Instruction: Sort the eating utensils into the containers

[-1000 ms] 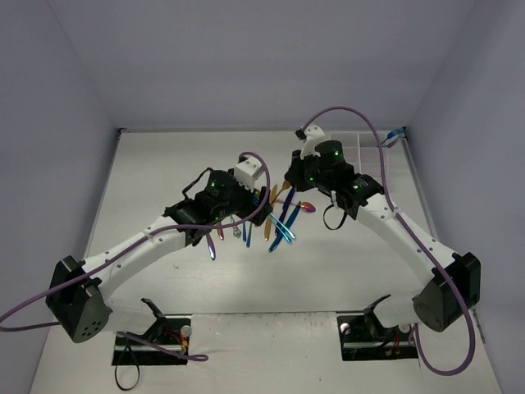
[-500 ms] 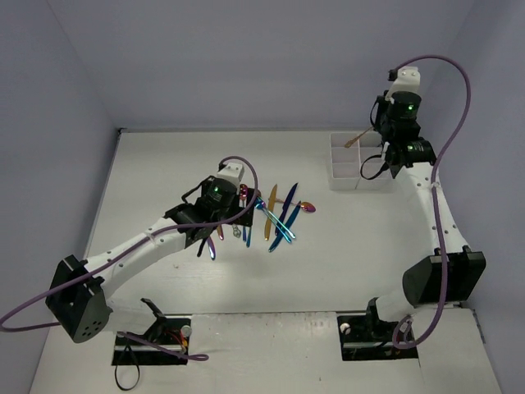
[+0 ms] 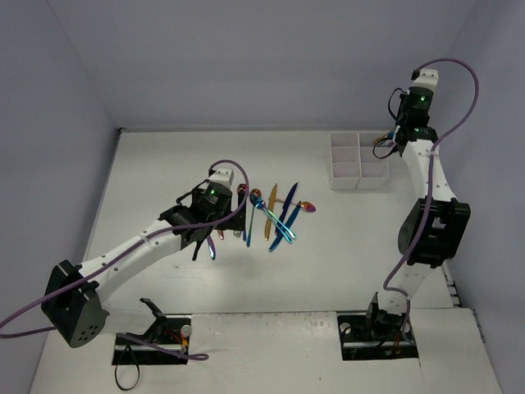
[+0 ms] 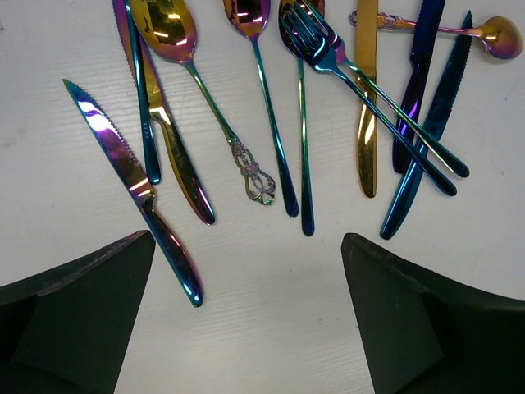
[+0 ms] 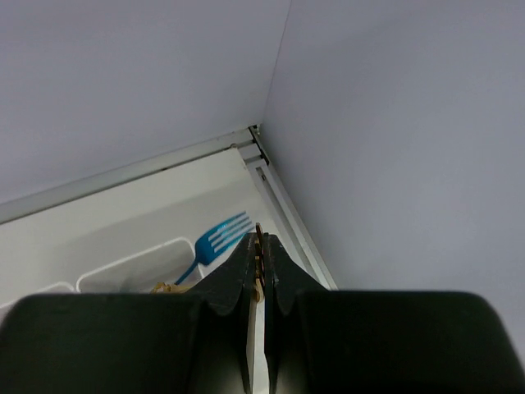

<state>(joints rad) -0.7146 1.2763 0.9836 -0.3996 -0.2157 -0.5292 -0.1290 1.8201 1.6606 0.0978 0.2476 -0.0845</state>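
Several iridescent utensils (image 3: 275, 215) lie fanned out on the white table; the left wrist view shows knives, spoons and a fork (image 4: 328, 57) with their handles towards me. My left gripper (image 3: 215, 238) hovers open and empty over the handle ends (image 4: 246, 320). The white divided tray (image 3: 344, 171) stands at the back right. My right gripper (image 3: 392, 141) is raised over the tray's far right corner, shut on a thin gold utensil (image 5: 258, 246). A blue fork (image 5: 217, 238) lies in the tray's corner compartment (image 5: 123, 264).
The grey enclosure walls meet close behind the tray (image 5: 258, 131), and the table's right edge rail (image 5: 287, 213) runs just beside it. A purple-blue knife (image 4: 131, 176) lies apart at the left of the pile.
My right arm has swung from the utensil pile to the back right, carrying the gold utensil over the tray. My left gripper has drawn back slightly towards the handle ends.
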